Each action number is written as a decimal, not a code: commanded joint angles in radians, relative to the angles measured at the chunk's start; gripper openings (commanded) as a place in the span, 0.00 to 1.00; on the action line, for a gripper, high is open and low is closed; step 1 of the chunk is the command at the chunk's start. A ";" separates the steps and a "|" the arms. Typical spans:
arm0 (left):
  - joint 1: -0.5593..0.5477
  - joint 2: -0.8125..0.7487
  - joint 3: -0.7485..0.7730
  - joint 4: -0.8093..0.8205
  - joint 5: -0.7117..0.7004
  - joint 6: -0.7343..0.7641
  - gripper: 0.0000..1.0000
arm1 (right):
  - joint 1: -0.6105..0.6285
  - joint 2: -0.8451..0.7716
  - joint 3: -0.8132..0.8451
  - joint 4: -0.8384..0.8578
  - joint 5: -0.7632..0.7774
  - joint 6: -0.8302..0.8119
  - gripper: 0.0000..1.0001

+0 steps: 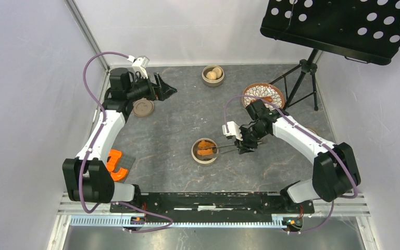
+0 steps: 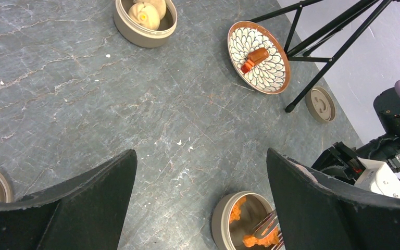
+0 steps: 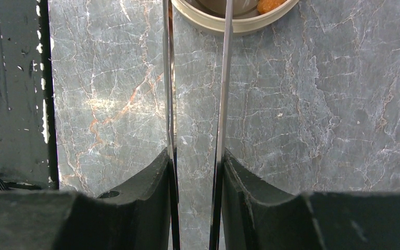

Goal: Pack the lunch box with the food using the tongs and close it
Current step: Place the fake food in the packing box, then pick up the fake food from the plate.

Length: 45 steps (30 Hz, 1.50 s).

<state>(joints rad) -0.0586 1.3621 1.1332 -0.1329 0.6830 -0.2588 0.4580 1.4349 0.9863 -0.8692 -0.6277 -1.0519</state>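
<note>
1. My right gripper is partly closed on the long, thin, dark grey metal tongs, one finger pressing the outside of each slim arm.
2. The two arms run nearly parallel with a narrow gap between them. They look springy and slick, so I judge a firm hold here is needed to stop them twisting.
3. The tips reach over the rim of a round beige tub in the middle of the marbled grey table, among the orange crumbed chunks.
4. Those chunks look light and crumbly. I would pinch one across its middle, gently, or the coating may break off.
5. The pale tan buns sit in a second round beige tub at the far side. They seem soft and rounded, likely to roll or dent.
6. A patterned round plate lies to the far right with one reddish piece on it.
7. My left gripper hangs wide open and empty, well apart, near a flat beige lid.
</note>
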 commanded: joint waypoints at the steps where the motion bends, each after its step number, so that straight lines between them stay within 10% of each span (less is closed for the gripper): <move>1: -0.003 -0.028 0.030 0.010 -0.001 0.032 1.00 | 0.004 0.004 0.035 0.037 0.014 0.005 0.31; 15: -0.004 -0.011 0.043 0.012 0.003 0.033 1.00 | 0.004 -0.001 0.070 0.026 0.021 -0.003 0.53; 30: -0.003 0.003 0.053 0.013 0.007 0.041 1.00 | -0.080 -0.052 0.198 0.152 -0.046 0.240 0.49; 45: -0.003 0.017 0.057 0.032 0.012 0.027 1.00 | -0.250 0.053 0.336 0.184 0.461 0.219 0.46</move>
<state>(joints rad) -0.0586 1.3746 1.1503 -0.1322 0.6842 -0.2584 0.2192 1.4681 1.2701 -0.6926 -0.3523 -0.7910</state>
